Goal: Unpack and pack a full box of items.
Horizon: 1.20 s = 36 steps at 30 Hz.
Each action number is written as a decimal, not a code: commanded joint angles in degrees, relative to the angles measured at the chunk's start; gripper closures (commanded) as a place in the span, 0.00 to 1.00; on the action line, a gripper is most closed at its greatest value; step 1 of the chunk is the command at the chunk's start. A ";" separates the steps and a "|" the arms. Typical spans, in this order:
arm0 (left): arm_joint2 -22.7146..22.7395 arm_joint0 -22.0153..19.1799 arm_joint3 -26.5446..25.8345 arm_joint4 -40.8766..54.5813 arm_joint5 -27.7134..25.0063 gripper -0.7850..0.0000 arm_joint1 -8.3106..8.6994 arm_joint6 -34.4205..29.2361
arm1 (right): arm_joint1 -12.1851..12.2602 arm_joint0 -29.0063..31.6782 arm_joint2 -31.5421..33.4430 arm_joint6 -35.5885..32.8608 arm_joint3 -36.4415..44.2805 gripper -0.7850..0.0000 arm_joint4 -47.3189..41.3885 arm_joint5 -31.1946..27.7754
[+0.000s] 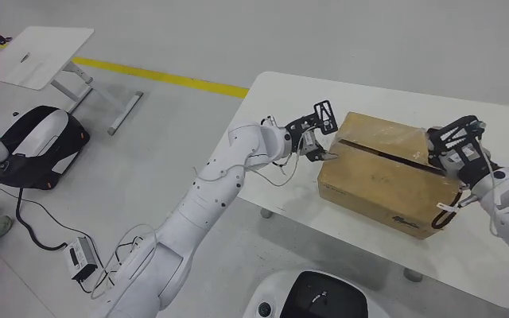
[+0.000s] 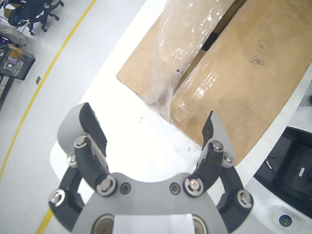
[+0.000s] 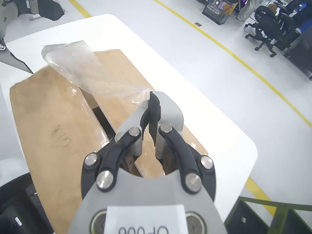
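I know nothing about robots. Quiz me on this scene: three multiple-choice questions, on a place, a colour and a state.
1. Where is the cardboard box? A) floor B) white table C) chair
2. Colour of the floor line? A) yellow B) red C) blue
3. On the right gripper, the jaws are: A) wide open B) shut on the clear plastic film C) shut on nothing
1 B: it rests on the tabletop. 2 A: the stripe is yellow. 3 B: the film's end is pinched between them.
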<state>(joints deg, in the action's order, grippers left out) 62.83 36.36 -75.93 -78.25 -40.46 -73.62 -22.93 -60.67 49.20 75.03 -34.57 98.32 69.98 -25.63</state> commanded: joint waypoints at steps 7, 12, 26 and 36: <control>-0.83 -0.39 0.40 0.80 0.21 0.00 -0.04 -0.68 | 0.88 2.99 3.56 -0.43 3.21 1.00 2.65 -2.13; -1.12 -0.85 0.52 1.27 0.46 0.00 -0.06 -0.92 | 1.52 4.45 5.55 -3.67 3.41 1.00 2.79 -5.55; -1.07 -2.44 1.43 2.65 2.08 0.00 -0.04 -0.81 | 2.30 5.06 5.36 -1.79 0.66 1.00 8.57 -8.98; -1.62 -5.16 3.01 5.83 6.77 0.00 -0.72 -2.17 | 3.24 5.95 6.59 4.15 4.36 1.00 16.53 -12.98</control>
<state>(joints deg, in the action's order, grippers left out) 61.33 31.45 -73.09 -72.54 -34.02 -74.28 -24.98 -57.53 54.97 81.52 -30.94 102.36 85.31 -38.41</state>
